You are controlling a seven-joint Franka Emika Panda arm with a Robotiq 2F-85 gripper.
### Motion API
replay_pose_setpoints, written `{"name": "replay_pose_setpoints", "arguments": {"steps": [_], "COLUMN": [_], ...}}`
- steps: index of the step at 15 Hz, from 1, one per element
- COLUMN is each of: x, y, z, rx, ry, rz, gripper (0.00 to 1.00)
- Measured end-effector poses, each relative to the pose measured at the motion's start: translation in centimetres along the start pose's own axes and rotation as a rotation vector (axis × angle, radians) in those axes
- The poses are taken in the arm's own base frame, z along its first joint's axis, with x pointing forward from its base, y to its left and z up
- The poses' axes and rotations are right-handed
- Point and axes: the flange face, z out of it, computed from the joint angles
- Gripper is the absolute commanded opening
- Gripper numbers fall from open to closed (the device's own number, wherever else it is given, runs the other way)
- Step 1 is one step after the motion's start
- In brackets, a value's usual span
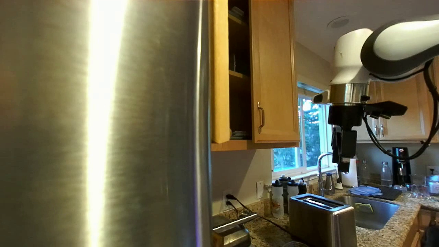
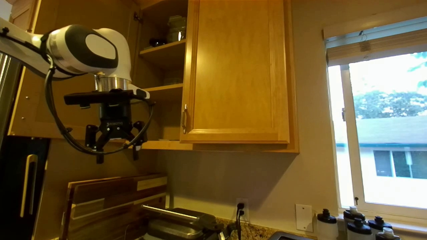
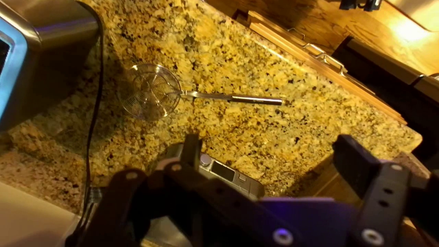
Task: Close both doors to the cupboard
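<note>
Cupboard: on the far wall, above the counter; judged half shut, its left half open to the shelves.
Right door: lies across its half and looks done; whether it is fully seated cannot be told.
Handle: low on that door's left edge, apart from the gripper.
Left door: swung wide to the left and near, inner face showing; this is the work left.
Left door's edge: its near end looks close by the fridge; reaching the outer face there may be tight.
Gripper: seen against the left door's inner face; in an exterior view it shows right of the window, touching neither door.
Fingers: spread apart, holding nothing.
Swing path: gripper and arm probably stand in or near it; closing likely calls for rounding the edge, then pushing from outside, rightward and far.
Open room: air between gripper and right door, and below the cupboard's lower edge down to the grill, boards and toaster.
</note>
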Motion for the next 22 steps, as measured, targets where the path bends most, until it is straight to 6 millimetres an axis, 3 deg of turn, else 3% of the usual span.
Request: {"name": "replay_pose_setpoints", "arguments": {"steps": [4,8,18,22], "x": [3.1,5.8,6.9,8.4], "y": [-3.8,-5.9,-6.7,-12.1], "z": [-2.0,-3.2,-3.2,-3.3], "rx": [-0.070,-0.080,-0.052,0.107], "ry": [0.052,0.071,0.072,0.138], "rz": [-0.066,-0.120,-0.147,-0.258], "gripper": [1.00,1.00,1.00,1.00]}}
